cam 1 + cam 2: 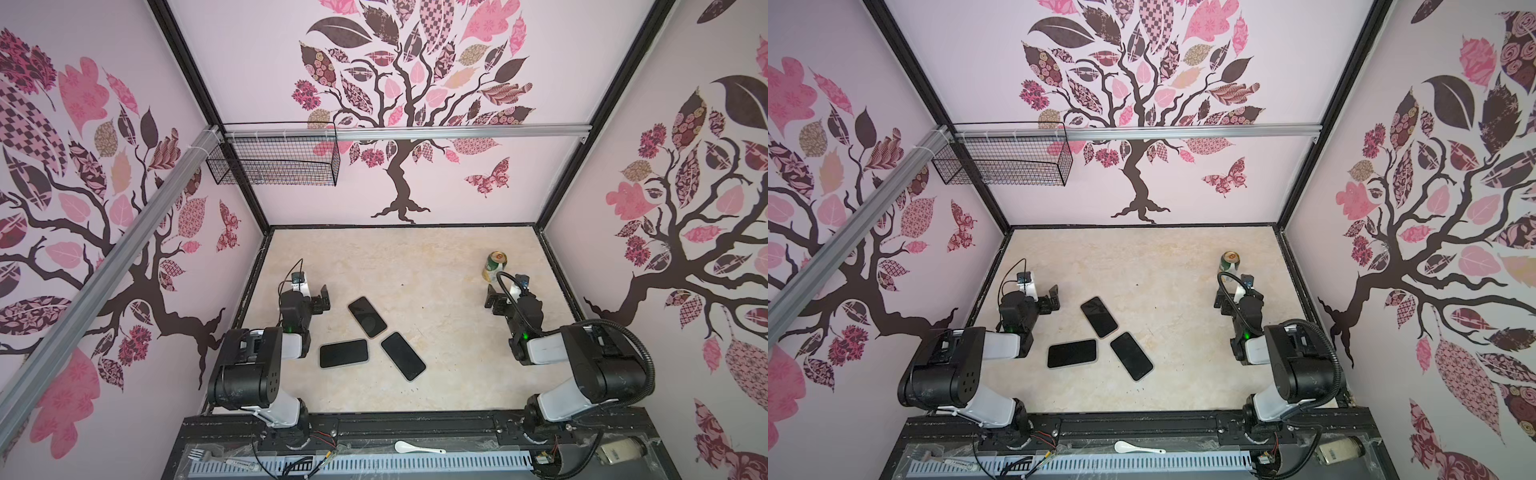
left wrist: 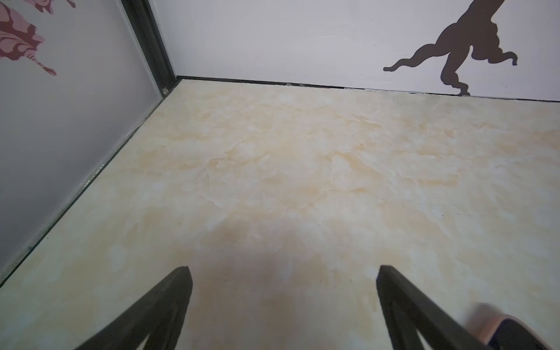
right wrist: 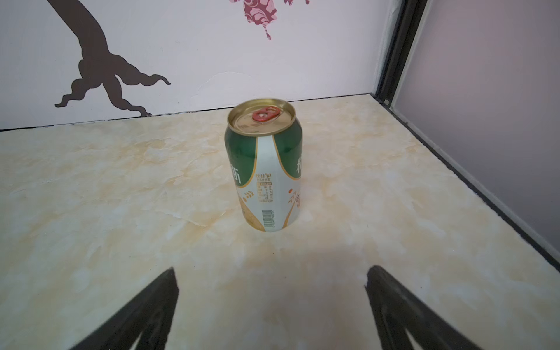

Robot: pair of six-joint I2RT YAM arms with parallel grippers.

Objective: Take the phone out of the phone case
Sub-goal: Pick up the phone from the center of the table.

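three phones (image 1: 367,316) (image 1: 343,353) (image 1: 403,356) on the table (image 1: 415,266) (one can (image 1: 495,266) upright)

A cream, marble-patterned tabletop (image 1: 436,257) carries three slim, black-screened phones lying face up, clustered close together left of centre: the far slanted phone (image 1: 367,316), the left crosswise phone (image 1: 343,353) and the near-right slanted phone (image 1: 403,356). A green-and-white drink can (image 1: 494,266) with a gold lid stands upright at far right.

A phone (image 2: 512,331) lies blurred, cut off at the edge
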